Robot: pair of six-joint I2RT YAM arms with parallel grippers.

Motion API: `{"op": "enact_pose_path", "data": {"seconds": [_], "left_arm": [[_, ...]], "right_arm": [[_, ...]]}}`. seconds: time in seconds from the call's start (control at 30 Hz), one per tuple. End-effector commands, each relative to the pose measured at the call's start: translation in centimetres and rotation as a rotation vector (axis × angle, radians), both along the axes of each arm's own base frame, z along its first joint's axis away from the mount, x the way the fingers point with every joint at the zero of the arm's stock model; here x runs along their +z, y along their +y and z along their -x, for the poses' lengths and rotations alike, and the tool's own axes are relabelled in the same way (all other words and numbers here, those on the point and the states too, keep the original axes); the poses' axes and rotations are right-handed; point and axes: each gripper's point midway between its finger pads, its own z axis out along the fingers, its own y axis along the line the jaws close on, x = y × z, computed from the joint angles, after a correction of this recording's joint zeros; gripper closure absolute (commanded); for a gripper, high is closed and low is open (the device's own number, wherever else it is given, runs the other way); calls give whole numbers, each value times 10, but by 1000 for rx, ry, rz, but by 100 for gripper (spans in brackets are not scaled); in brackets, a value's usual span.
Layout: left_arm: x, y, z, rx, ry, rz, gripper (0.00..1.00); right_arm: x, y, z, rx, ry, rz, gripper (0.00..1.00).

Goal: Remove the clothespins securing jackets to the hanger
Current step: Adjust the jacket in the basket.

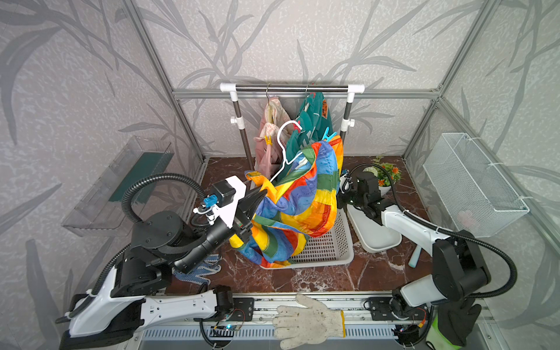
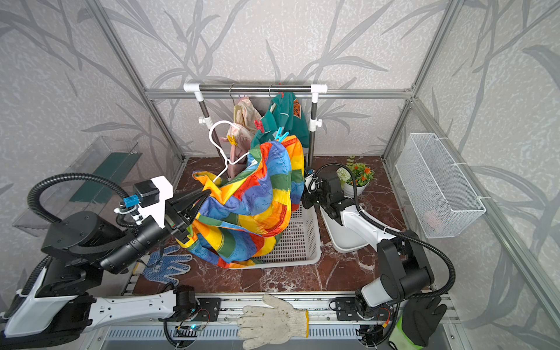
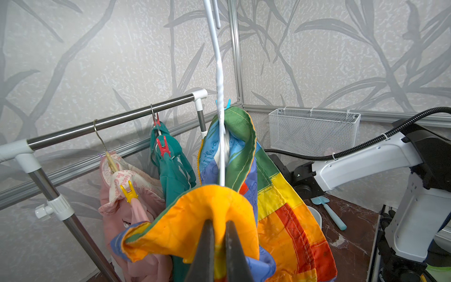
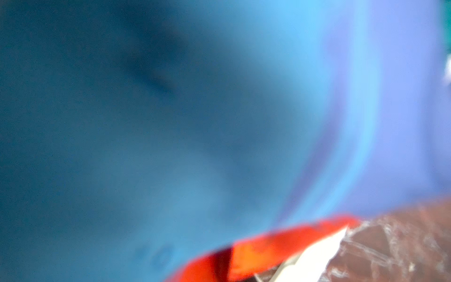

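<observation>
My left gripper (image 3: 219, 225) is shut on an orange fold of the rainbow patchwork jacket (image 1: 303, 197) (image 2: 251, 197), holding it above the basket. The jacket hangs on a white wire hanger (image 1: 283, 145) (image 3: 220, 73), off the rail. A blue clothespin (image 1: 328, 135) (image 2: 281, 134) sits at its far shoulder. On the rail (image 1: 291, 88) hang a pink jacket (image 3: 136, 219) with a yellow clothespin (image 3: 129, 193) and a teal jacket (image 3: 173, 175) with a red clothespin (image 3: 163, 146). My right arm's wrist (image 1: 363, 188) presses against the jacket's right side; its fingers are hidden. Blurred blue fabric (image 4: 170, 122) fills the right wrist view.
A white perforated basket (image 1: 330, 242) stands under the jacket, a white tray (image 1: 375, 233) to its right. A potted plant (image 1: 386, 175) and wire basket (image 1: 472, 181) are at the right. A blue-dotted glove (image 1: 200, 268) and a white glove (image 1: 309, 318) lie in front.
</observation>
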Motion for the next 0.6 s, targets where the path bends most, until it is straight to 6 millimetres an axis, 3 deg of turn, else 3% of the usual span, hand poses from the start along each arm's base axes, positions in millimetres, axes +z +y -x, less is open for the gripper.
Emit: {"op": "enact_pose_path", "data": {"seconds": [0.0,0.2,0.33,0.47,0.57], "left_arm": [[38,22,0,47,-46,161,100],[41,28,-4,89,-56,167,100],[44,33,-6,111,-60,167,100],[49,33,-6,113,-69,166,100],[51,27,-4,85,-63,167,100]], "right_arm": [[39,1,17,52,-67,-40,100],[68,2,62,97,-47,3,100],[77,2,97,123,6,-2,100],[76,8,131,148,50,-6,100],[58,1,142,93,93,27,100]]}}
